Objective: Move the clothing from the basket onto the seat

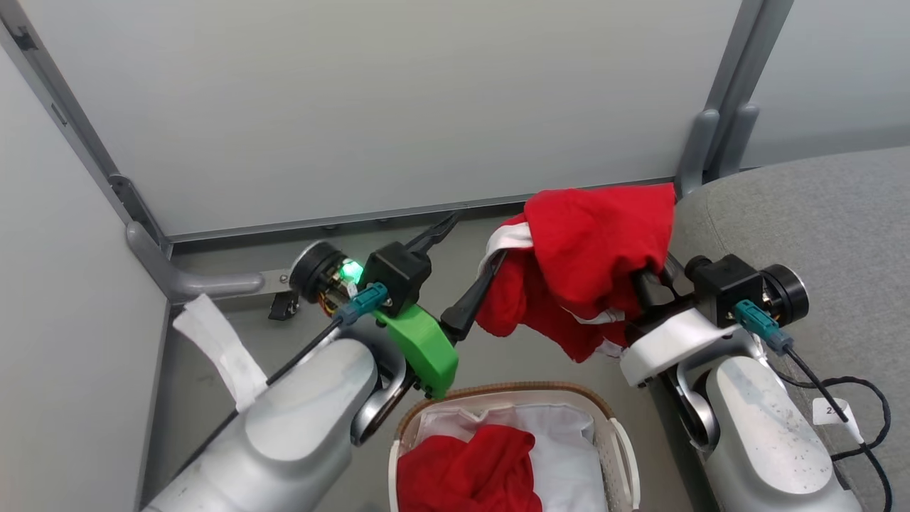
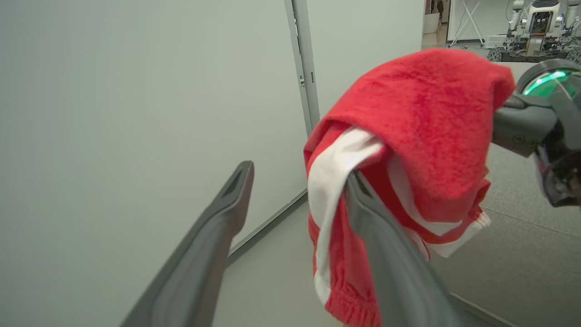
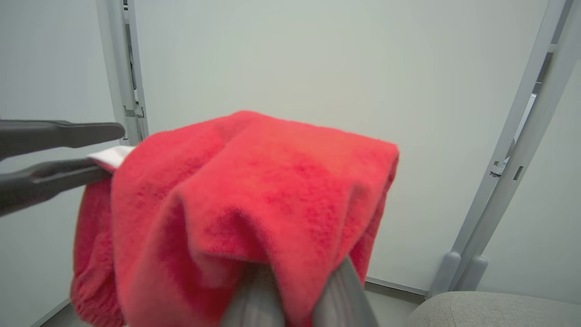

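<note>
Clothing (image 1: 590, 249) aloft near basket (image 1: 498, 390) | right claw (image 3: 295, 299) clamped on it | left claw (image 1: 480, 236) spread wide

There are 2 bright red soft fabric garments: 1 raised garment (image 1: 593, 242) with white trim and 1 crumpled garment (image 1: 466, 473). There is 1 small oval white plastic basket (image 1: 498, 392) with a brown woven-look rim, holding 1 plain white liner sheet (image 1: 561, 437). 1 large rounded light grey upholstered seat (image 1: 817, 213) shows. The robot has 2 pale grey arms, the left arm (image 1: 298, 419) and the right arm (image 1: 768, 434), each with 1 set of jaws made of 2 long dark fingers (image 1: 473, 299), 4 altogether.
</note>
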You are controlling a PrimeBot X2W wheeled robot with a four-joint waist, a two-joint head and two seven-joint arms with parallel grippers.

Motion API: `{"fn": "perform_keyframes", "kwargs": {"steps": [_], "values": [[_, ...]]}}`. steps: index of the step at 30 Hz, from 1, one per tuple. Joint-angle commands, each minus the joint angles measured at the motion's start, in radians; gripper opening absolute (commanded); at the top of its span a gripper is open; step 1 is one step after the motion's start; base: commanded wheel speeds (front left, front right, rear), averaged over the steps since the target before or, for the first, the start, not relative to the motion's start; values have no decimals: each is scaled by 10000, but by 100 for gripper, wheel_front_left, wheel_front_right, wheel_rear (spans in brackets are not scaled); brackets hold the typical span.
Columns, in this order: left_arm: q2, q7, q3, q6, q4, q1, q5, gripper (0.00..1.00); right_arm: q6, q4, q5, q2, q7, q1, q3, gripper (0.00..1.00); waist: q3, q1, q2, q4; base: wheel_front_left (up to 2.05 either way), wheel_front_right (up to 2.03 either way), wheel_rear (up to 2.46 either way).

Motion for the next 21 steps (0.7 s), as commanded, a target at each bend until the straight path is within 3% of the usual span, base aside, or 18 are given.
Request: {"fn": "perform_keyframes", "kwargs": {"steps": [1,9,21], "values": [[-75,-16,256,17,-79,527,68,100,-7,-66,-94,-37,-51,156,-76,0,23,0,0,-39,0,0,0],[-558,-20,1684,-276,-202,2597,861,100,-7,-171,-126,-39,-51,432,-467,0,21,0,0,-152,0,0,0],[-1132,-22,2990,-589,-273,3889,1994,100,-7,-222,-183,-37,-51,589,-890,0,91,0,0,-342,0,0,0]]}}
